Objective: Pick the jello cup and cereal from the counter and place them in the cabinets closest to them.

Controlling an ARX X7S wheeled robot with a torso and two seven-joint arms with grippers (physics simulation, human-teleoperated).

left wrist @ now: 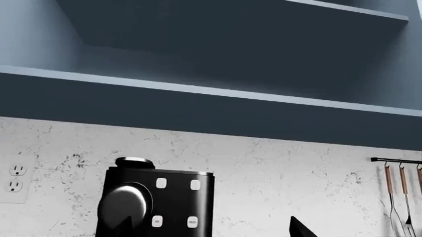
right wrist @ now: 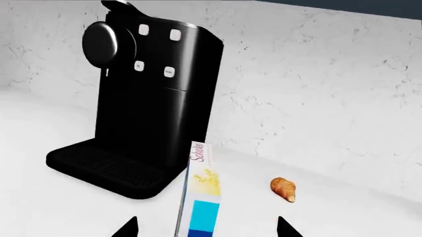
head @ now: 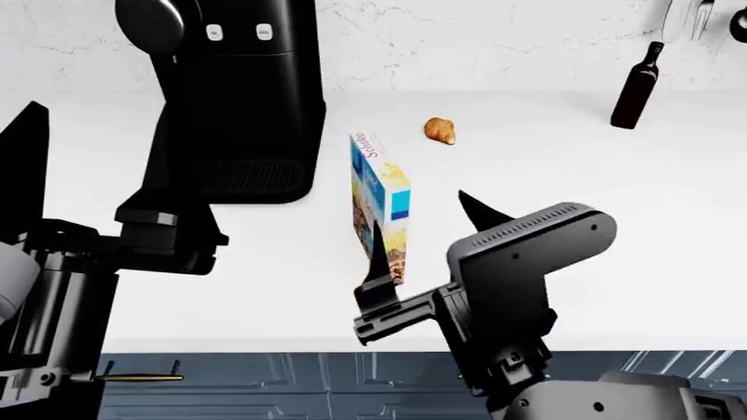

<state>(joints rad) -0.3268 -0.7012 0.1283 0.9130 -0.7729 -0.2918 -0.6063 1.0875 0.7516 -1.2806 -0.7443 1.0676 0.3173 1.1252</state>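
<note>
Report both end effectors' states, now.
Left end effector: open; two dark fingers show, spread apart, holding nothing visible.
Right end effector: open, fingers on either side of the cereal box, not yet closed on it.

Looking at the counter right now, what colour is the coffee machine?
Black coffee machine with small white buttons; the right wrist view shows it best.

White counter [head: 583, 254], plain. Backsplash [right wrist: 316, 89] is seen as white with grey marbled veining. Coffee machine [right wrist: 155, 94] is rendered glossy black with white buttons. Cereal box [head: 380, 206] is printed blue, yellow and white, red lettering on the edge. Croissant [head: 440, 130] golden brown. Bottle [head: 638, 87] dark red. Cabinets [left wrist: 211, 94] slate blue.
</note>
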